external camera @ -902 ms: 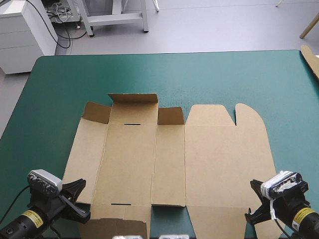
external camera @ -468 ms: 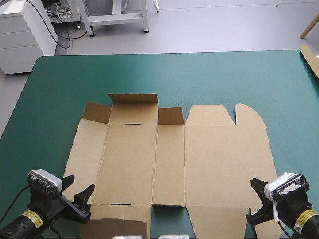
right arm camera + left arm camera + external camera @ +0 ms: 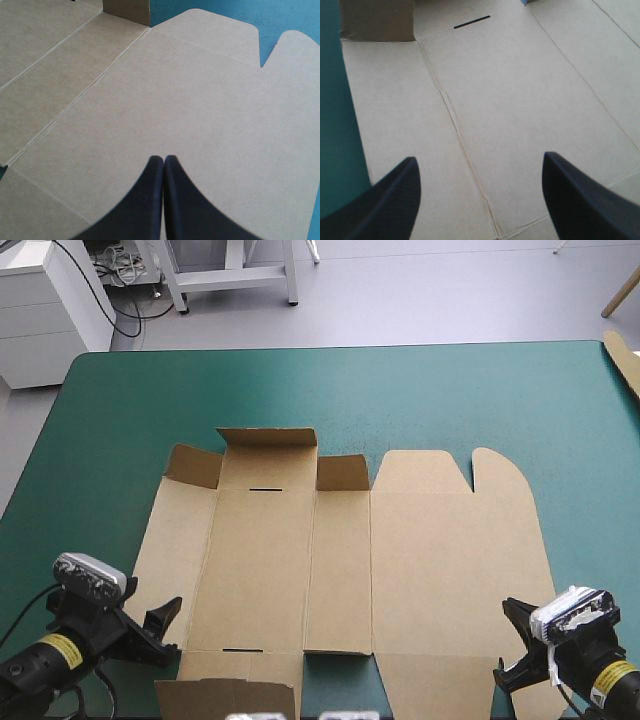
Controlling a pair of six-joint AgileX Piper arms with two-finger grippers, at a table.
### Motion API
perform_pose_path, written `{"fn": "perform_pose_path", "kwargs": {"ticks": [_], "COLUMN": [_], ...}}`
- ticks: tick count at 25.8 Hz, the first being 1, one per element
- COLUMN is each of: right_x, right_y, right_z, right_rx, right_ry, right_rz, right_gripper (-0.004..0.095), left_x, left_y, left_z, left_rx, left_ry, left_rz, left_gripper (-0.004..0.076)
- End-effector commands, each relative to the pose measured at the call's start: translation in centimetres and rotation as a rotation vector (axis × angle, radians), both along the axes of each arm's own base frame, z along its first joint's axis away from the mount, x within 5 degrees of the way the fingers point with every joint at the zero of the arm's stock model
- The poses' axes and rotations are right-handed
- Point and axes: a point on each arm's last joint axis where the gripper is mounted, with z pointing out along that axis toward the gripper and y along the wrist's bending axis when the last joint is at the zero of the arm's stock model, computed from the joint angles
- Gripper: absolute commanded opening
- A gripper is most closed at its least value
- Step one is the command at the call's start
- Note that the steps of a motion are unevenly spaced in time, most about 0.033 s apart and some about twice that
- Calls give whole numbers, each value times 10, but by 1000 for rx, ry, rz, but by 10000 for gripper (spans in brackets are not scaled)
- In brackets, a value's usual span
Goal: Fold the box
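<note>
The left gripper (image 3: 160, 632) sits at the near left corner of the box (image 3: 440, 560). Its black fingers (image 3: 395, 200) are spread wide above the leftmost panels and grip nothing. They do not touch the board.

The box is a cut brown sheet lying flat on the teal-green cover (image 3: 120, 440), toward the table's near edge. Its left half is three long narrow panels divided by creases. The middle panel carries a short slit (image 3: 265, 489) at its far end. Along the far edge of these panels, three small flaps (image 3: 267, 445) stand raised.

The right half is one wide flat panel ending in two rounded tabs (image 3: 500, 468) on the far side.

The right gripper (image 3: 515, 640) is at the near right corner, over that wide panel. Its fingers (image 3: 150, 200) are pressed together into a single point with nothing between them.

A strip of more brown board (image 3: 625, 360) pokes in at the table's far right edge.
</note>
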Motion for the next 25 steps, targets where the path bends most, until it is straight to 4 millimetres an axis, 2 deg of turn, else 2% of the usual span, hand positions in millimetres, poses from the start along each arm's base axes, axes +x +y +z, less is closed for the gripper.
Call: {"fn": "perform_pose_path", "kwargs": {"ticks": [1,6,7,11,15,18,21,22,25], "right_x": [3,3,3,2,2,2,2,2,2], "right_y": [2,2,2,2,2,2,2,2,2], "right_z": [13,13,13,13,13,13,13,13,13], "right_rx": [39,39,39,41,39,38,38,37,37], "right_ry": [-76,-76,-76,-74,-75,-75,-75,-76,-76], "right_rz": [8,8,8,8,9,12,12,13,13], "right_gripper": [-20,-21,-21,-21,-21,-21,-21,-21,-21], "left_x": [23,54,67,90,111,117,123,128,131], "left_y": [-7,-17,-22,-31,-41,-43,-28,-11,15], "left_z": [32,48,53,57,61,61,61,61,61], "left_rx": [-11,121,167,261,273,299,287,269,179], "left_ry": [15,193,271,411,426,423,435,449,484], "left_rz": [67,105,114,135,131,109,169,241,243], "left_gripper": [493,494,494,493,493,493,493,493,490]}}
